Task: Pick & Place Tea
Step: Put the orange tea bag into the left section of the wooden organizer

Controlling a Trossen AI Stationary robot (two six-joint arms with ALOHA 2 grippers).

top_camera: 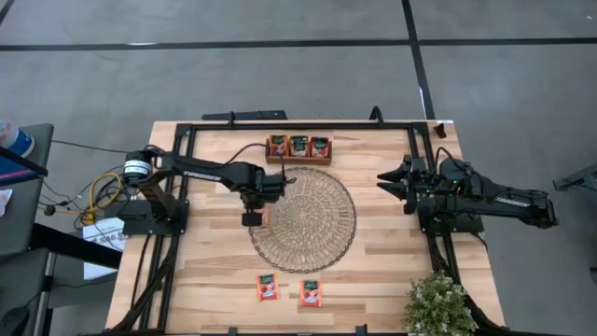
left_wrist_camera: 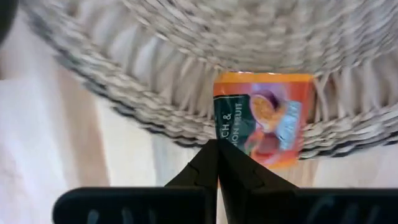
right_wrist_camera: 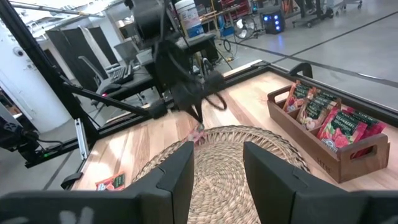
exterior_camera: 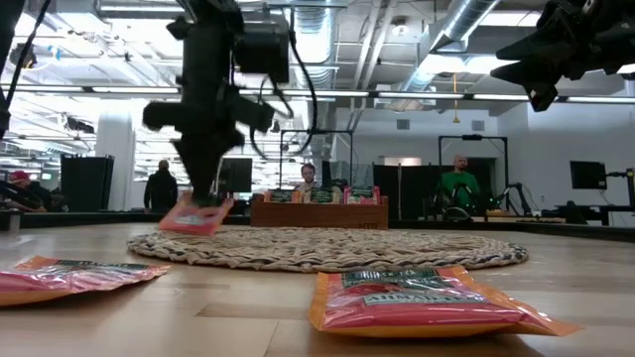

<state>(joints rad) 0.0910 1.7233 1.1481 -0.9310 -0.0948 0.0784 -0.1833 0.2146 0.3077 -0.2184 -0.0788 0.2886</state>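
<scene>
Left gripper (top_camera: 253,218) over the left edge of the round woven mat (top_camera: 322,233), fingers pinched together on one edge of an orange tea sachet (left_wrist_camera: 263,121). Held by the rim only, so the sachet hangs tilted beneath the fingertips, clear of the weave in the low view (exterior_camera: 194,218); probably gripped that way because a flat packet offers nothing else to catch. Whether the far edge brushes the mat cannot be told from the wrist view.

Outward from there: mat at the table's middle, bare of other packets. Beyond it, at the far edge, a brown wooden tray (top_camera: 298,160) with three sachets standing upright in its compartments, likely the destination given how neatly packets are filed there. On the near side, two more sachets flat on the wood, one (top_camera: 268,287) just left of the other (top_camera: 310,294), apart from each other and from the mat, presumably waiting their turn.

Right gripper (top_camera: 395,180) parked at the right side of the table, well apart from the work, fingers spread and empty, pointed toward the mat. Small potted plant (top_camera: 438,303) at the near right corner, out of the way.

Judged stage: sachet just secured, carry to the tray just begun.
</scene>
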